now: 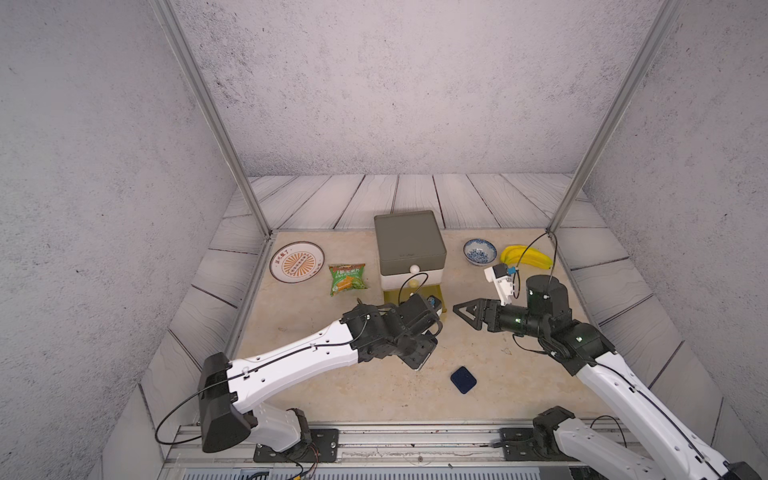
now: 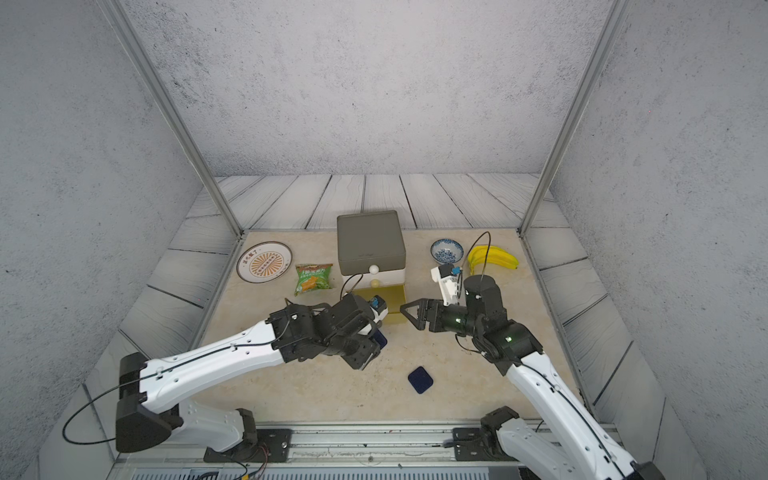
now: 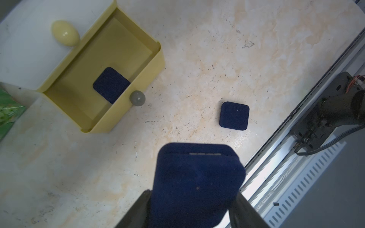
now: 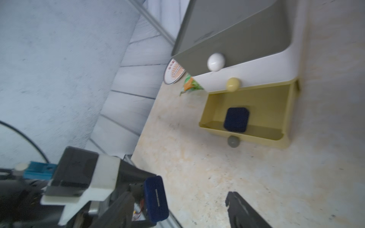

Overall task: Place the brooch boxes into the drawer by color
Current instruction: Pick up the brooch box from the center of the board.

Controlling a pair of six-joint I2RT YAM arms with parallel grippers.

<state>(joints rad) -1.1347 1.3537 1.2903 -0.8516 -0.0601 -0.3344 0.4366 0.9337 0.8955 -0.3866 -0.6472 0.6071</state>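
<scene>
My left gripper [image 3: 192, 199] is shut on a navy blue brooch box [image 3: 197, 177], held above the table just in front of the drawer chest [image 1: 409, 245]. The same box shows edge-on in the right wrist view [image 4: 156, 199]. The chest's bottom yellow drawer [image 3: 160, 51] stands pulled out, with one navy box [image 3: 111, 84] lying inside near its front wall. The grey and white drawers above it are closed. Another navy box [image 1: 463, 379] lies flat on the table nearer the front. My right gripper [image 1: 463, 311] hangs open and empty to the right of the yellow drawer.
A patterned plate [image 1: 296, 262] and a green snack packet [image 1: 347, 278] lie left of the chest. To its right sit a blue-and-white bowl [image 1: 479, 251] and bananas [image 1: 525, 255]. The metal arm rail [image 1: 415, 440] runs along the table's front edge.
</scene>
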